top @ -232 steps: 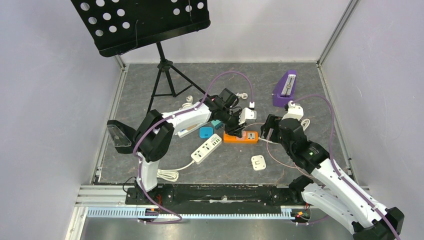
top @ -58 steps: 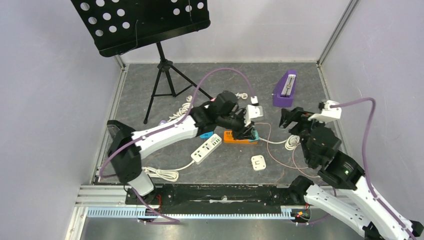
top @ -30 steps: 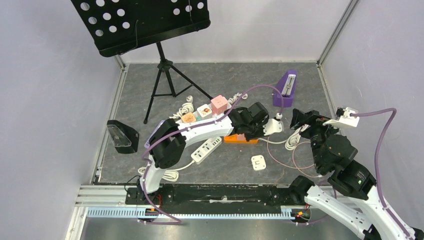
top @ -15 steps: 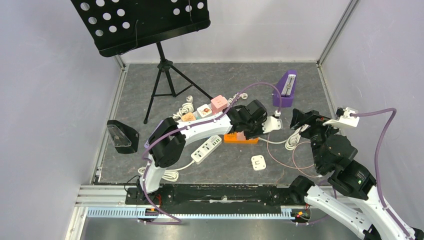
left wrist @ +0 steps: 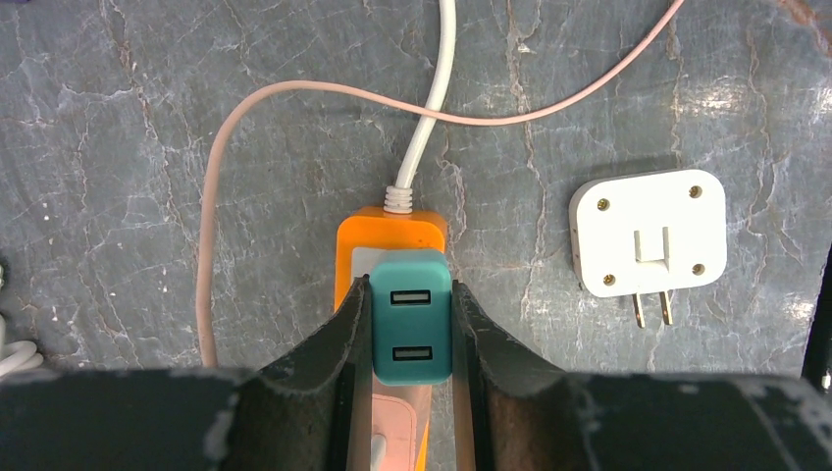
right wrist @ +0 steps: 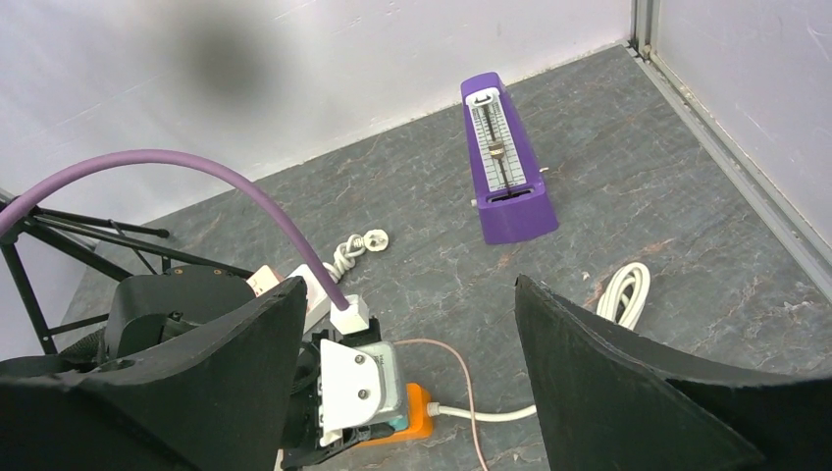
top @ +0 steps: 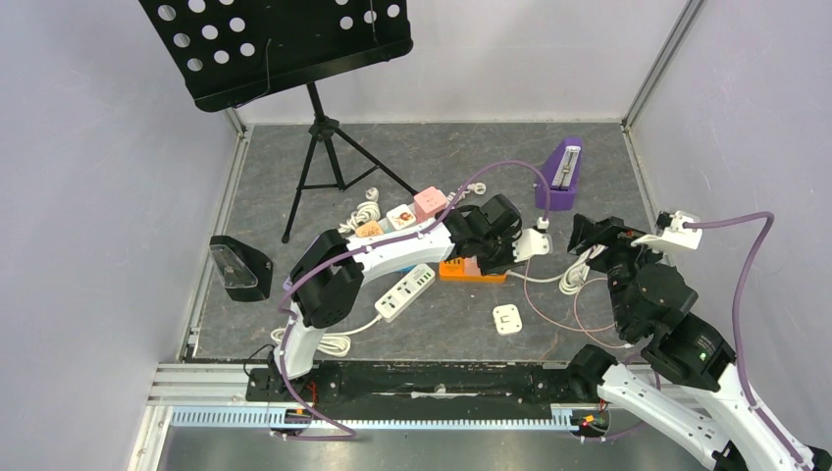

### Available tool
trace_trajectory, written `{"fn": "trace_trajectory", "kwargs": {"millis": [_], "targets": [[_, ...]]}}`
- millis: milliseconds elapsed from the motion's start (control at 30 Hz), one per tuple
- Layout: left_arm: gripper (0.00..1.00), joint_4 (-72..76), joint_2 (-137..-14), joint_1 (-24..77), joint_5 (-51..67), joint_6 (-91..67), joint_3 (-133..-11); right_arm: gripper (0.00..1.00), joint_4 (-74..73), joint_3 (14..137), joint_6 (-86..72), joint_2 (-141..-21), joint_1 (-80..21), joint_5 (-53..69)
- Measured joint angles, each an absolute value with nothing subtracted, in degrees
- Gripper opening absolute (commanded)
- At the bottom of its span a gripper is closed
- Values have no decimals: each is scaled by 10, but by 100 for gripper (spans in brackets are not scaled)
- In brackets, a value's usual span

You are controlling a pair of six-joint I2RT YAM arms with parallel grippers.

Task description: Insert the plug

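My left gripper point(left wrist: 410, 287) is shut on a teal two-port USB charger plug point(left wrist: 412, 334), held by its sides between both fingers. The plug sits directly over the cord end of the orange power strip point(left wrist: 392, 228); I cannot tell whether its prongs are in a socket. A pink plug point(left wrist: 392, 446) is on the strip just left of it. In the top view the left gripper point(top: 488, 257) covers the right end of the orange strip point(top: 453, 271). My right gripper point(top: 593, 235) is open and empty, raised to the right of the strip; its fingers stand wide apart in the right wrist view point(right wrist: 407, 378).
A white flat adapter point(top: 506, 319) lies with its prongs pointing sideways near the strip, and shows in the left wrist view point(left wrist: 648, 231). A white power strip point(top: 405, 291), coiled white cable point(top: 572, 278), thin pink cable point(left wrist: 211, 245), purple metronome point(top: 561, 175), music stand point(top: 319, 132) and coloured cubes point(top: 429, 204) surround it.
The left arm carried the teal plug right, to the cord end of the orange strip, and has barely shifted in the last half second. The right arm drew back to the right and rose.
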State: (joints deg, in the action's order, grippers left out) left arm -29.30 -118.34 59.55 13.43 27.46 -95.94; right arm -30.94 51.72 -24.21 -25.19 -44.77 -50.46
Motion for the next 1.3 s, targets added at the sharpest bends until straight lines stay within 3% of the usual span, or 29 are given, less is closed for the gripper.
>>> {"fn": "trace_trajectory", "kwargs": {"millis": [767, 900, 1133, 1300], "targets": [[3, -249, -1169, 583, 151, 266, -911, 80, -305, 507, -242, -253, -448, -504], [12, -245, -1169, 576, 166, 265, -908, 80, -305, 507, -242, -255, -448, -504], [44, -229, -1162, 572, 171, 243, -896, 81, -305, 507, -240, -262, -448, -498], [56, -225, -1146, 569, 175, 222, -879, 82, -305, 508, -240, -275, -448, -487]]}}
